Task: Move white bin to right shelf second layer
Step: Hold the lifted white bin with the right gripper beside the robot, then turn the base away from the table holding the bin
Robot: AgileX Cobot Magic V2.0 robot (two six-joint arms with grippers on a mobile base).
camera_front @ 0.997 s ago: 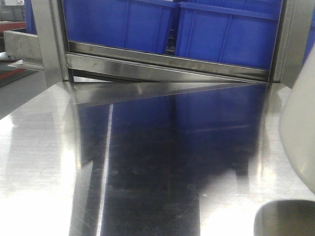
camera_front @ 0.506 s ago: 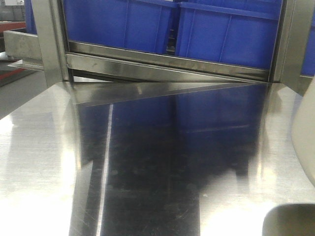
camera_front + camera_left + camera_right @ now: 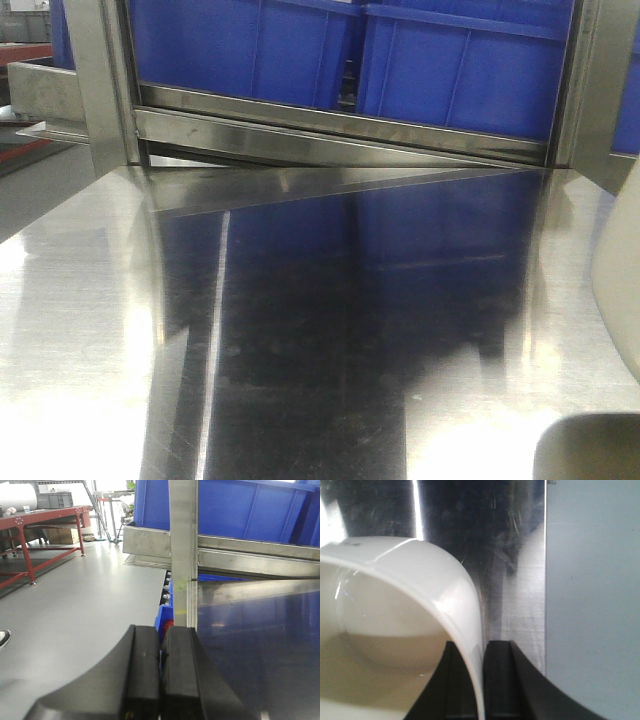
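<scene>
white bin (image 3: 395,610): glossy cream-white tub with its open mouth toward the right wrist camera, a rounded corner of the rim uppermost. In the front view only a strip of its side shows, at the right edge of the frame.
bin location: over the steel table (image 3: 100,350), close to the table's right edge. Cannot tell whether its base touches the surface.
right gripper (image 3: 479,652): clamped on the bin's rim. One black finger (image 3: 502,680) is outside the wall and the other inside, with the wall pinched thin between them.
left gripper (image 3: 160,672): black fingers pressed together with nothing between them. It sits at the table's left edge, just near of the upright post (image 3: 182,550).
blue crates (image 3: 300,50): side by side at the far end of the table, raised on a steel rail (image 3: 340,125) that slopes down toward the right.
table surface: brushed and mirror-bright. It carries a dark blue reflection of the crates down its middle and glare patches at near left.
dark patch: blurred shape at the near right corner of the front view, below the bin. Cannot tell what it is.
surroundings: grey floor (image 3: 75,605) to the left of the table, with a red-framed bench (image 3: 40,520) at far left.
</scene>
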